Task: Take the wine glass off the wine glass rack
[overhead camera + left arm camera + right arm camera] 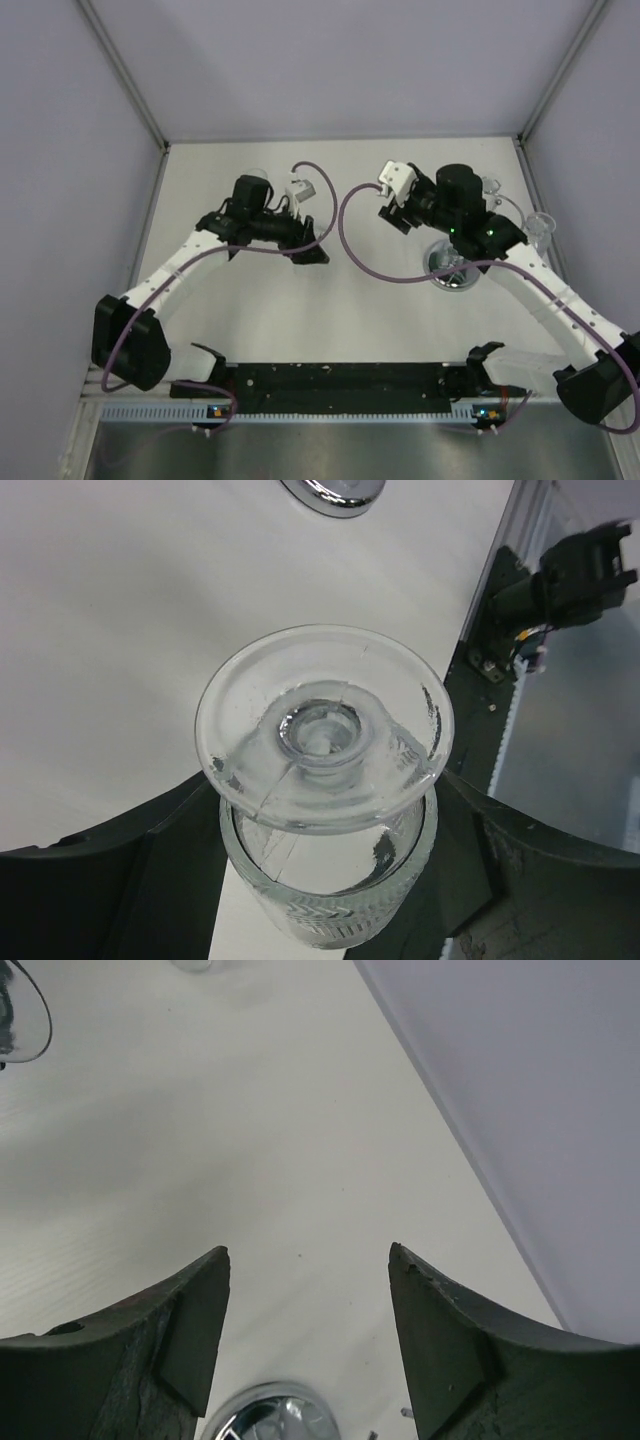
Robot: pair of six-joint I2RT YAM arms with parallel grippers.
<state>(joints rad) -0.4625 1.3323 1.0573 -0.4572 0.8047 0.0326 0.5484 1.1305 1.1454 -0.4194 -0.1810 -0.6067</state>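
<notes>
White table (330, 330), enclosed by pale lilac walls (340, 60), with two arms mounted at its near edge. Entry one, left gripper (328, 780): jaws set wide and closed against both flanks of the wine glass (325, 730). The glass's round foot (400, 680) faces the wrist camera, and its bowl (330, 910) sits behind it between the dark fingers (100, 880). The foot hides the exact line of contact, but the hold appears to be on the bowl. Entry two, the wine glass: clear, with a band of cut pattern low on the bowl. It is carried left of the table's centre, well apart from the rack (452, 272), so it reads as already lifted clear. Handling, by judgement: light and rigid, brittle under a sharp squeeze or knock, and smooth enough to slip. The bowl's broad sides are the safest place to hold it and the thin stem the poorest. Pressure wants to be modest, and setting down gentle. Entry three, right gripper (308, 1260): fingers spread with nothing between them, hanging over bare table just beyond the rack. Entry four, the rack: a shiny chrome disc base right of centre, with its upper parts partly hidden under the right arm in the overhead view. Entry five: other clear glasses hang on the rack, toward the table's right edge.
</notes>
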